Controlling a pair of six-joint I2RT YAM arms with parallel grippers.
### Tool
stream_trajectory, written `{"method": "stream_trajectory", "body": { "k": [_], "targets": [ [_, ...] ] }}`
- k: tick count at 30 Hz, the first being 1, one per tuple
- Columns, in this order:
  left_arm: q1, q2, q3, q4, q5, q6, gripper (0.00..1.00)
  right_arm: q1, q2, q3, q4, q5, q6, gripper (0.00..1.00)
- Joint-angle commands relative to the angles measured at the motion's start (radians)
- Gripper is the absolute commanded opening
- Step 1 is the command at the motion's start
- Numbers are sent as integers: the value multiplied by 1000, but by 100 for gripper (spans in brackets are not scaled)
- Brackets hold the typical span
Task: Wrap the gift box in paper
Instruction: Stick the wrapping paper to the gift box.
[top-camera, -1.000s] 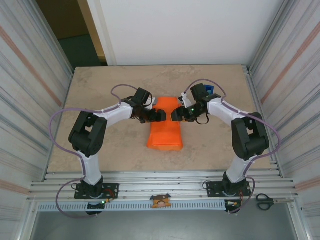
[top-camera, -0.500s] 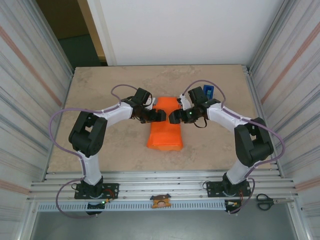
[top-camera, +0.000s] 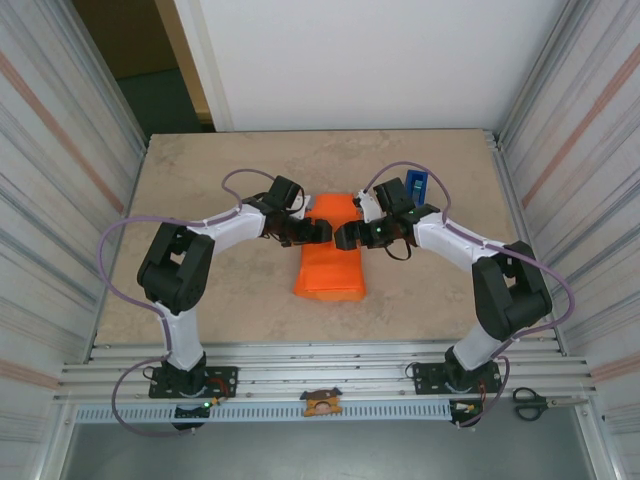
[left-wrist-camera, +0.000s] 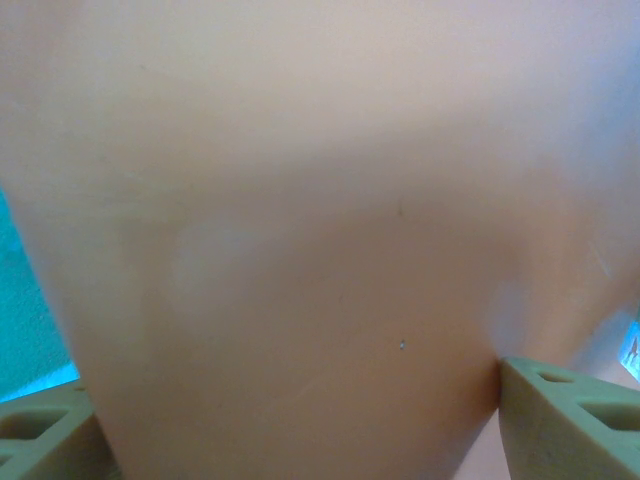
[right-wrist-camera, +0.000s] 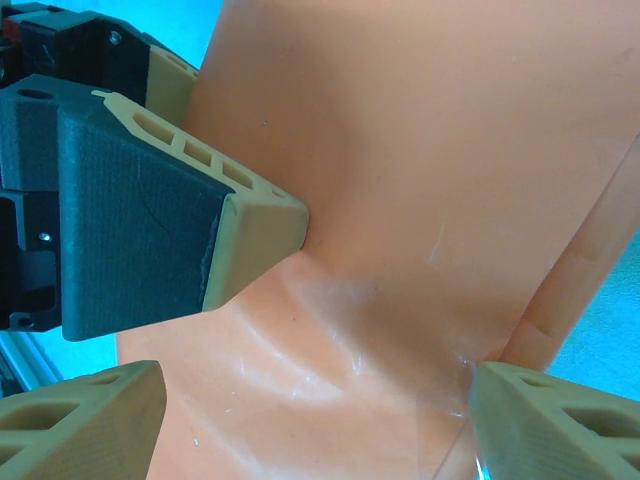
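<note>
Paper laid mid-table. Left gripper and right gripper set over its far half, nearly touching. Tape dispenser placed behind the right gripper; scissors at the near-right rail.

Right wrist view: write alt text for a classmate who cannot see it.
Orange paper lies close under the camera, creased where a dark-padded finger of the left gripper presses on it from the upper left. The right gripper has its two tan fingertips spread wide at the bottom corners.
</note>
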Motion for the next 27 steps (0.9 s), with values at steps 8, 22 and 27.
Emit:
{"method": "stream_trajectory", "body": {
  "k": [8,22,27],
  "targets": [
    [-39,101,-52,-92,-20,27,83,-11,-27,-37,54,72,39,85],
    [-39,96,-50,-98,-18,29,83,-67,-121,-89,63,46,119,92],
    [-39,98,-43,-97,-14,30,84,-168,-142,-179,191,-137,302,22]
  ]
}}
